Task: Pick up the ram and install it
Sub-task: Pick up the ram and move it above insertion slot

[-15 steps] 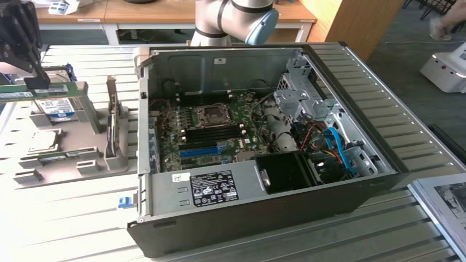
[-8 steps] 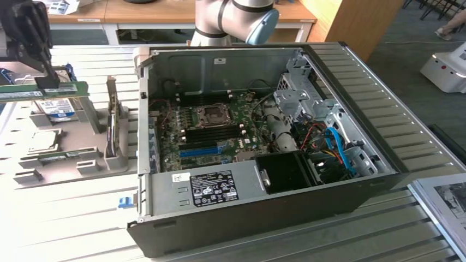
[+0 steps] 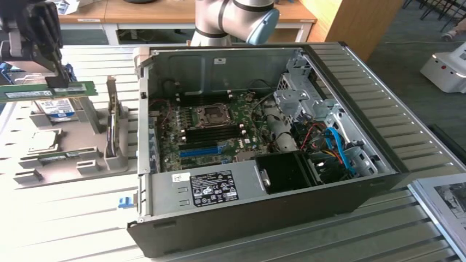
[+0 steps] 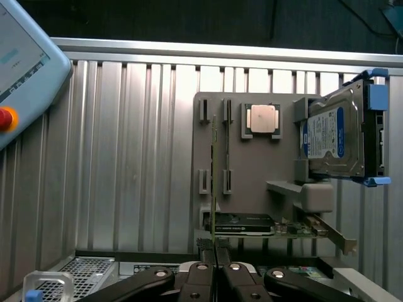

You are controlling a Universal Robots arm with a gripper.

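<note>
The ram [image 3: 22, 94] is a long green stick with a white label, held level in the air above the grey holder tray [image 3: 54, 169] at the exterior view's left. My gripper [image 3: 60, 82] is shut on its upper edge. In the wrist view the ram [image 4: 214, 182] appears edge-on as a thin line running out from between my gripper's [image 4: 215, 258] fingers, over the holder tray [image 4: 252, 170]. The open computer case [image 3: 350, 98] lies to the exterior view's right, with the motherboard [image 3: 211, 128] and its black memory slots exposed.
On the holder tray rest a silver hard drive [image 4: 330, 138] with a blue label, a processor chip [image 4: 263, 119] and a green expansion card [image 4: 277, 228]. A teach pendant [image 4: 22, 69] with a red button lies on the slatted metal table [image 4: 126, 157]. The arm's base [image 3: 233, 22] stands behind the case.
</note>
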